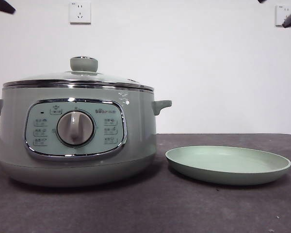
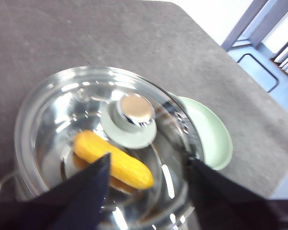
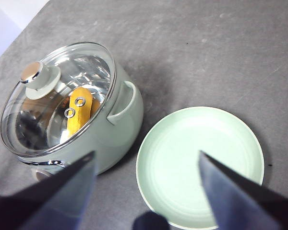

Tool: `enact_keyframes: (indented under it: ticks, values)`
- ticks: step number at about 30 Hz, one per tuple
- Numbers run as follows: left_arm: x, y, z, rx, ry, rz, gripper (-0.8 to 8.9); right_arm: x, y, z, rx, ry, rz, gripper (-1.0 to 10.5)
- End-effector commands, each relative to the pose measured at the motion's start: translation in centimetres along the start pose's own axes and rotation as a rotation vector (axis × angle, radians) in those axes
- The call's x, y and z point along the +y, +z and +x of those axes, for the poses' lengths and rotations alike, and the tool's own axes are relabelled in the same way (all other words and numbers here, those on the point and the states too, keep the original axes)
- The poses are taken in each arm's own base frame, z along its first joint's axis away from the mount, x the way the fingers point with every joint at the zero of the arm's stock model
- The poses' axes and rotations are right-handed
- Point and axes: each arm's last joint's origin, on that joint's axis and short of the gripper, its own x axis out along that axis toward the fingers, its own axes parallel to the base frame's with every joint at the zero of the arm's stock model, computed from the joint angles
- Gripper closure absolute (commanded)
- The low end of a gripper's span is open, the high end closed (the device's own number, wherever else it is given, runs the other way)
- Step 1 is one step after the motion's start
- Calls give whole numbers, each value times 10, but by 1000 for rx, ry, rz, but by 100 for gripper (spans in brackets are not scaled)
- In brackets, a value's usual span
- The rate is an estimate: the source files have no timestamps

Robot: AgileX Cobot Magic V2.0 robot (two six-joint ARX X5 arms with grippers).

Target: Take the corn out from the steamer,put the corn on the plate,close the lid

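Your first job is lifting the lid [image 1: 78, 80], which sits shut on the steamer [image 1: 72, 160] at the frame's left. The corn [image 2: 113, 160] lies inside, visible through the glass. Your left gripper [image 2: 146, 172] hangs above with jaws wide: centre them on the knob [image 2: 136, 109] and descend straight. The right gripper [image 3: 146, 177], also wide, waits over the empty plate [image 3: 201, 165].

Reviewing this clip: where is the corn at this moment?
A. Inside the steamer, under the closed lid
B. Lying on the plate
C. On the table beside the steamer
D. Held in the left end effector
A: both wrist views show the corn through the glass lid, which sits on the steamer; the plate holds nothing.
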Motion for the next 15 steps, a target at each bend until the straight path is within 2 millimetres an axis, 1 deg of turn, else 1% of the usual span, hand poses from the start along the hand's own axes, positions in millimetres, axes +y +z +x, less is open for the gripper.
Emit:
enact_keyframes:
  ticks: [1, 10, 15]
  values:
    - [-2, 5, 12, -10, 14, 11, 355, 0, 0, 0, 2, 0, 15, 532]
    - [-15, 7, 63, 25, 74, 91, 355, 0, 0, 0, 3, 0, 22, 533]
    - [-20, 10, 88, 59, 122, 119, 355, 0, -1, 0, 13, 0, 27, 533]
